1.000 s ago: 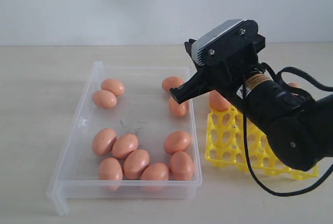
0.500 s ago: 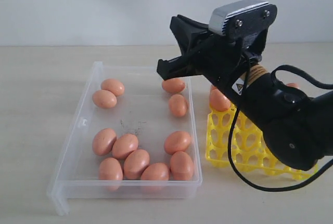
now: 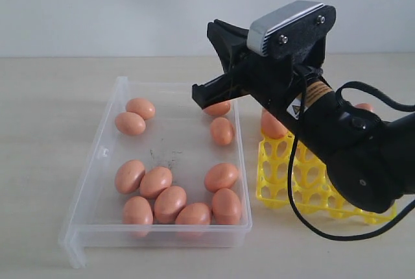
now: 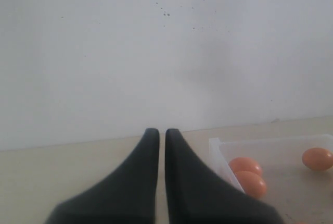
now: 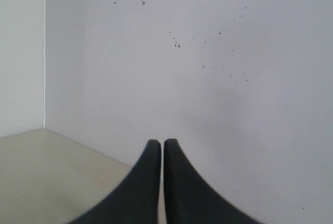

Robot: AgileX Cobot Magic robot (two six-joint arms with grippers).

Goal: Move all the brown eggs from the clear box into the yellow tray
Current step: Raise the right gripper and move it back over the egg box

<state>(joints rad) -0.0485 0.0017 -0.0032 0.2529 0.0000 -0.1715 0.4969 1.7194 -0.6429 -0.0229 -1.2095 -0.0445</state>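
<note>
**Clear box** [image 3: 102,156]. Laid flat on the pale surface [image 3: 39,130], lip end nearest the exterior camera. It is taken as the reference for every entry below.

**Brown eggs** [image 3: 155,181]. Eleven are counted inside the clear box. Seven are clustered at its near end, two lie by its far left wall, and two by its far right corner, one of them partly hidden. They are left loose, presumably because they are not yet moved.

**Yellow tray** [image 3: 279,170]. Set just beside the clear box's right wall, probably so that carries are kept short. At least two eggs are seated in it; much of it is masked by the arm.

**Right gripper** [image 5: 161,145]. Held above the clear box's far right corner, its fingers closed together on nothing. It is judged to be between carries and must be opened before an egg is taken.

**Left gripper** [image 4: 161,133]. Held outside the clear box, closed and empty, apparently kept out of the working arm's way.
</note>
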